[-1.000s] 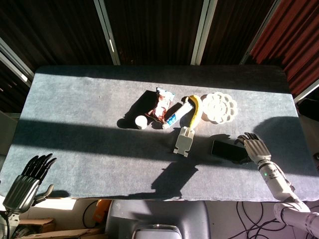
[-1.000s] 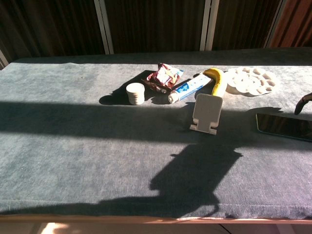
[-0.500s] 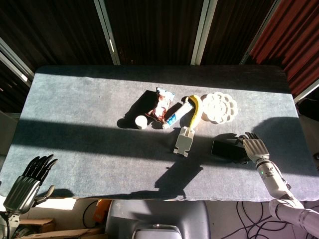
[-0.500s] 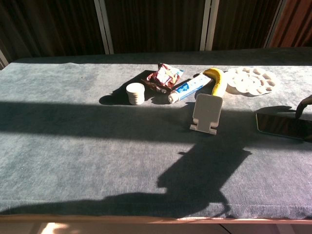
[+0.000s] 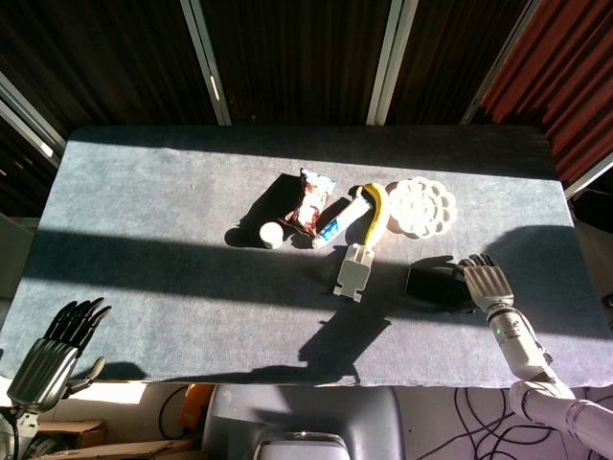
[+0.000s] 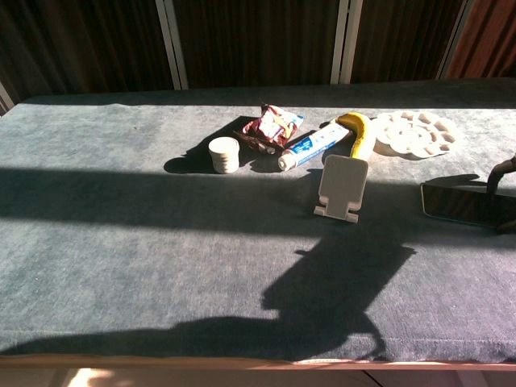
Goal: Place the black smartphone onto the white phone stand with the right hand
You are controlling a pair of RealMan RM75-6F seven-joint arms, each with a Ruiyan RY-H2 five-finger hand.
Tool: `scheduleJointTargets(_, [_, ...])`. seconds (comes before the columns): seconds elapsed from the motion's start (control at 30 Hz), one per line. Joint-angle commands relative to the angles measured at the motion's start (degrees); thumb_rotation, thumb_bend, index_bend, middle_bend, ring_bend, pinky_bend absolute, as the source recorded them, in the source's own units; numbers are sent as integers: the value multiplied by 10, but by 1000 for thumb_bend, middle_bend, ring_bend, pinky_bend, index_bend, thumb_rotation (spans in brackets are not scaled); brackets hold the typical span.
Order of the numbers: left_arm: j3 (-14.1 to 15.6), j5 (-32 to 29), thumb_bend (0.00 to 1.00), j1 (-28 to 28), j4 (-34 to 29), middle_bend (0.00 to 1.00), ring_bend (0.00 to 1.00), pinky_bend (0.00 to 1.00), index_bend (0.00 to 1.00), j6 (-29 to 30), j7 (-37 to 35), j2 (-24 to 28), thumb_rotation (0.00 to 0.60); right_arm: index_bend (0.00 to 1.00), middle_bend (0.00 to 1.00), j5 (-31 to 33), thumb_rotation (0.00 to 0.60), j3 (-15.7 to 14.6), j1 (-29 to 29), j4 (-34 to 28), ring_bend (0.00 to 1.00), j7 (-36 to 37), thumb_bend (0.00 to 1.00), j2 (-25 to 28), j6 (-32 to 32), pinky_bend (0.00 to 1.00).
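Note:
The black smartphone (image 5: 431,286) (image 6: 458,203) lies low on the grey table cloth, right of the white phone stand (image 5: 353,271) (image 6: 342,187), which stands upright and bare. My right hand (image 5: 487,285) covers the phone's right end. In the chest view its fingers (image 6: 501,171) curl over the far edge at the frame's right border, and it grips the phone there. My left hand (image 5: 53,350) hangs off the table's near left corner, holding nothing, with its fingers apart.
Behind the stand lie a banana (image 5: 376,213), a toothpaste tube (image 5: 342,219), a snack packet (image 5: 311,201) and a small white jar (image 5: 272,235). A white paint palette (image 5: 423,206) sits to the back right. A large shadow falls across the table's near middle.
My right hand has moved left over the phone's right end and closed on it. The phone has shifted slightly left. The left hand has stayed put.

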Motion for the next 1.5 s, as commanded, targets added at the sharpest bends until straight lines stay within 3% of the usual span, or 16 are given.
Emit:
scheduleJointTargets(0.03, [0,0,399,0,0,0,0,0,0,0,-1,0,600,627,390,1,600,-3,0,-2,171,-10,248,-3,8,144])
scheduleJointTargets(0.3, [2,4,401,1,2,0,0,0,0,6,-6,1,600,798,534,-1,600,-11,-11,-10,292,-58,269,-11,58,198])
scheduleJointTargets(0.73, [4,7,400,2,4,0,0,0,0,10,-12,2,600,933,642,13,600,-19,-14,-3,407,-147,311,-34,100,247])
scheduleJointTargets(1.03, [5,7,401,1,5,0,0,0,0,10,-16,3,600,940,647,6,600,-24,-17,36,414,-203,318,-69,136,248])
scheduleJointTargets(1.5, [5,9,401,2,6,0,0,0,0,13,-20,4,600,940,647,-34,600,-17,-24,26,414,-237,321,-43,195,249])
